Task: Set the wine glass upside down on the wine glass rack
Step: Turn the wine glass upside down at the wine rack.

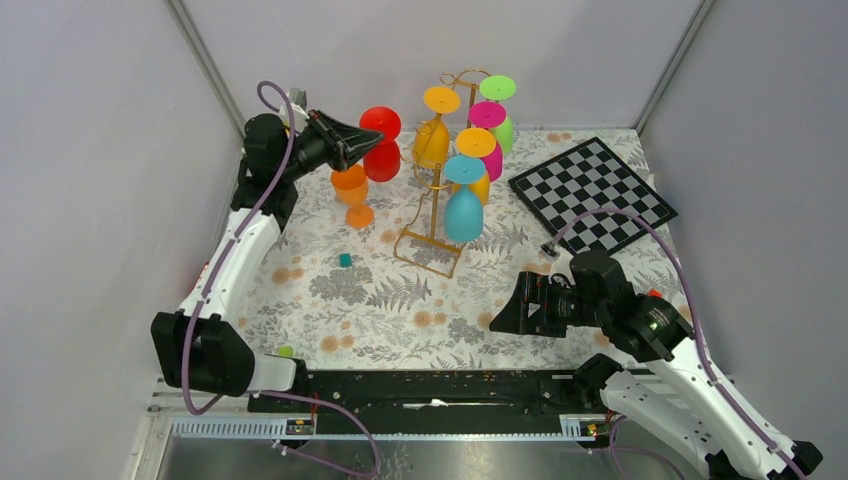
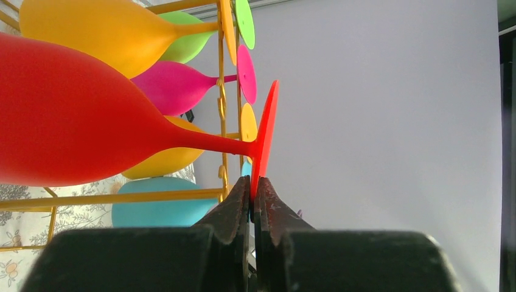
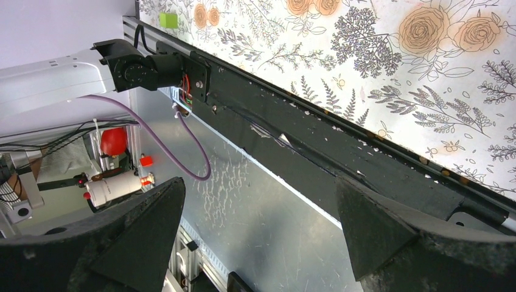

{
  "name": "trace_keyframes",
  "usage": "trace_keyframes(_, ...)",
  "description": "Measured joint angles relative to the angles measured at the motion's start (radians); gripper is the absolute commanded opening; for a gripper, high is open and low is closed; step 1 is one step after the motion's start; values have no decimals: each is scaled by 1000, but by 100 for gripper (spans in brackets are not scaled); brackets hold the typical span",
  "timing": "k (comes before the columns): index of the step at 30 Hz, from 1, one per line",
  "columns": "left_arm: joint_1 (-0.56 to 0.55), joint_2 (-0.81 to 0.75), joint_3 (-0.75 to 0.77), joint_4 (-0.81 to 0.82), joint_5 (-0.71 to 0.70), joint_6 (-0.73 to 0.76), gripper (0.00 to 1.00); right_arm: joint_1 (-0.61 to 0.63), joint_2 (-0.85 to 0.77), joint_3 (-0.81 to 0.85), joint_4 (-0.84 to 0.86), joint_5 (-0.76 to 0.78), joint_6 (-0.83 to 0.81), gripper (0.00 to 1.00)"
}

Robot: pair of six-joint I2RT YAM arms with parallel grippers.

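Wine glass (image 1: 382, 158), red: smooth matte teardrop bowl, thin stem, flat round foot. It's in the air, foot up and bowl down, at the far left, just left of the rack (image 1: 432, 215); can't tell if it touches the wire. The rack is thin gold wire with upright posts, a looped top rail and a wavy base. Yellow, green, pink and teal glasses (image 1: 463, 212) hang from it foot up. The left gripper (image 2: 252, 185) is clamped on the rim of the red foot, jaws nearly together. The left arm stretches far along the left side, wrist turned right toward the rack. The right gripper (image 3: 260, 201) is spread wide with nothing between its jaws. The right arm is folded low at the near right, pointing left over the floral tablecloth (image 1: 380, 310).
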Motion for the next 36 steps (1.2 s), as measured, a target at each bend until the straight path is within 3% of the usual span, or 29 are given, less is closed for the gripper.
trace_keyframes(16, -90, 127, 114, -9, -6, -11, 0, 0, 7, -10, 15, -6, 3, 100)
trace_keyframes(36, -94, 203, 173, -10, -44, -15, 0, 0, 16, -10, 24, -7, 3, 99)
